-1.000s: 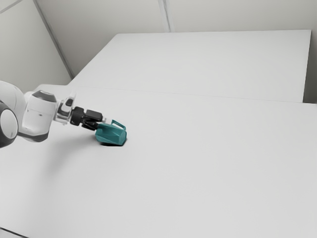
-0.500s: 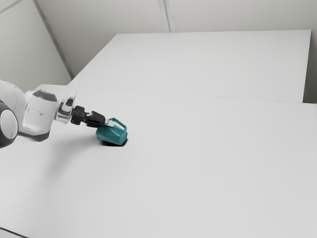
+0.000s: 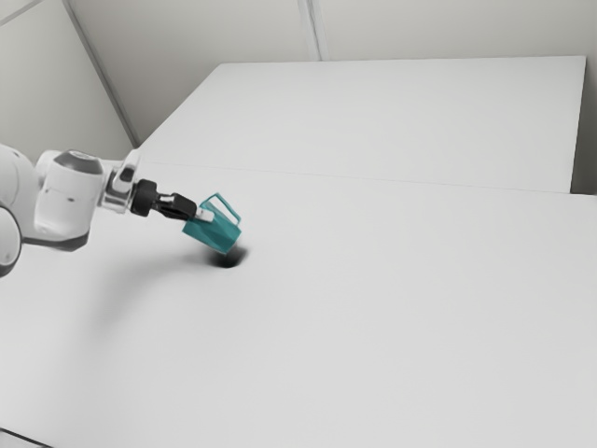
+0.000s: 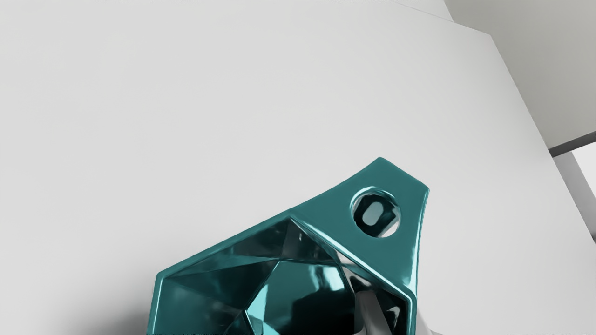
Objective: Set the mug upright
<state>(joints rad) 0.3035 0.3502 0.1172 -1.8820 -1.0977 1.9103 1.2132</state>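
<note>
Mug [image 3: 217,234] hangs tilted, gripped by the hand [image 3: 204,216].

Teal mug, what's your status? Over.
Gripper shut on mug, one finger inside. Mug tilted, not upright, apparently raised. White table below, shadow under the mug.

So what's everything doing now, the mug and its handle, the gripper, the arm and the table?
Mug: tilted, mouth towards the arm.
Handle: on the mug's upper side.
Gripper: jaws shut on the mug's wall, one inside, one outside.
Arm: reaching out.
Table: flat, with a dark shadow under the mug.
</note>
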